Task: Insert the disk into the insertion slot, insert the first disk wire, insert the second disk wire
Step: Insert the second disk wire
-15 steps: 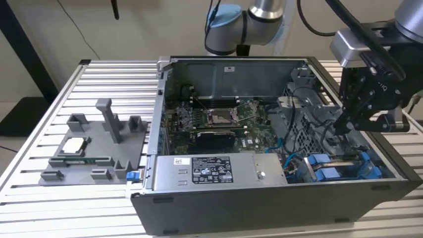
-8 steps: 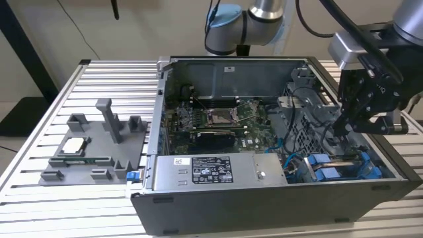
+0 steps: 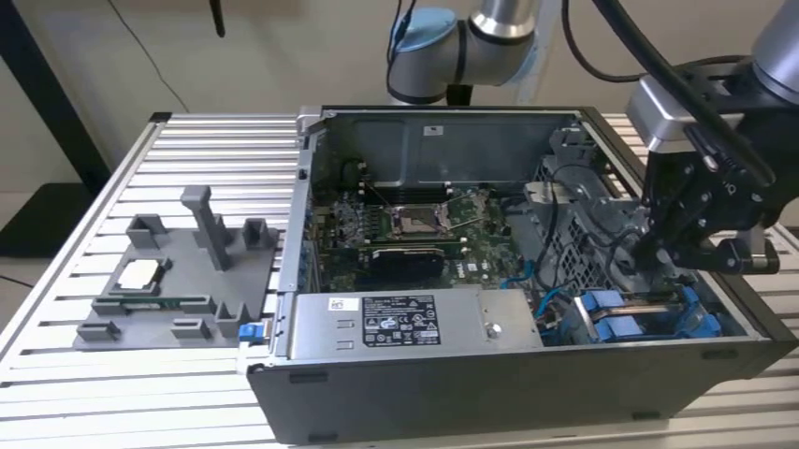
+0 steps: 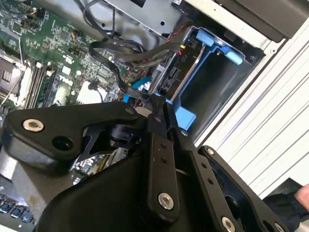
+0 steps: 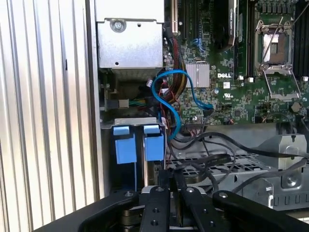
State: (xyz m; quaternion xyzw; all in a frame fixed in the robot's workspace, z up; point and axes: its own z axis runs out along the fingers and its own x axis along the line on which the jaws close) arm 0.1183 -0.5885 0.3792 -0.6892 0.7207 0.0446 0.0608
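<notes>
End effector (image 4: 161, 108) pressed together at the insertion slot (image 4: 212, 82), maybe pinching a connector; risk: tangled black wires (image 4: 120, 50) snag, misaligning it.

Counted: one open computer case (image 3: 525, 374), one power-supply box (image 3: 399, 323), one grey fixture tray (image 3: 187, 281), several blue tabs (image 5: 125, 145).

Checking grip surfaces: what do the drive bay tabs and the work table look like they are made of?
The tabs look like matte moulded plastic, uniformly bright blue. The table looks like bare aluminium: pale grey ribbed slats with a dull metallic sheen.
</notes>
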